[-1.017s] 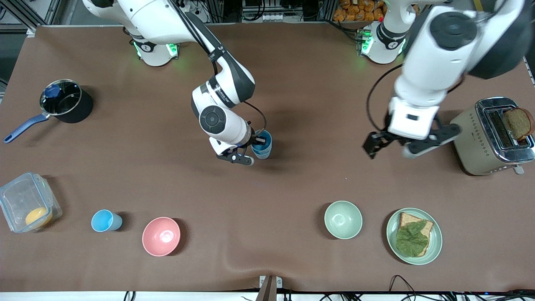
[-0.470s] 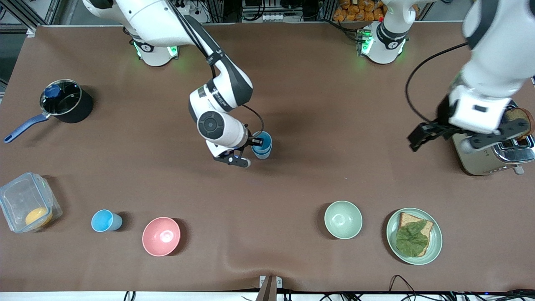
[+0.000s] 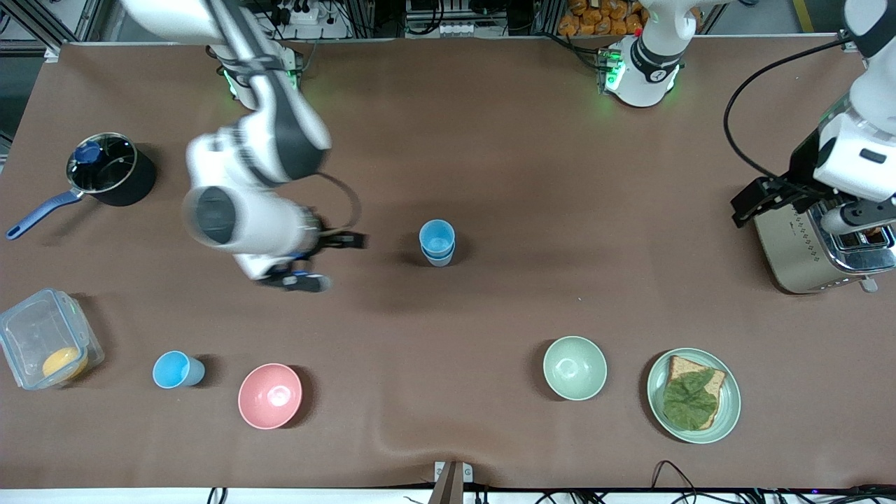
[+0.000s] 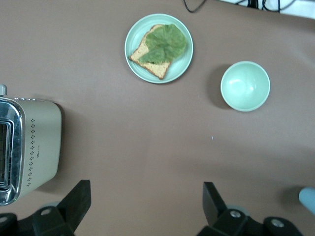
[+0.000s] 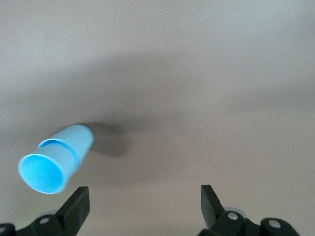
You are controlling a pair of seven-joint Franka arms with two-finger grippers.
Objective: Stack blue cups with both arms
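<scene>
Two blue cups stand nested at the table's middle, a sky blue one inside a paler one. They also show in the right wrist view. A third sky blue cup stands alone beside the pink bowl. My right gripper is open and empty above the table, apart from the stack, toward the right arm's end; its jaws stand wide in the right wrist view. My left gripper is open and empty over the toaster's edge.
A toaster holding bread stands at the left arm's end. A pale green bowl and a plate with bread and lettuce lie nearer the camera. A pot and a plastic box stand at the right arm's end.
My right gripper has let go of the cup stack and drawn away toward the right arm's end. My left arm has swung away to the toaster.
</scene>
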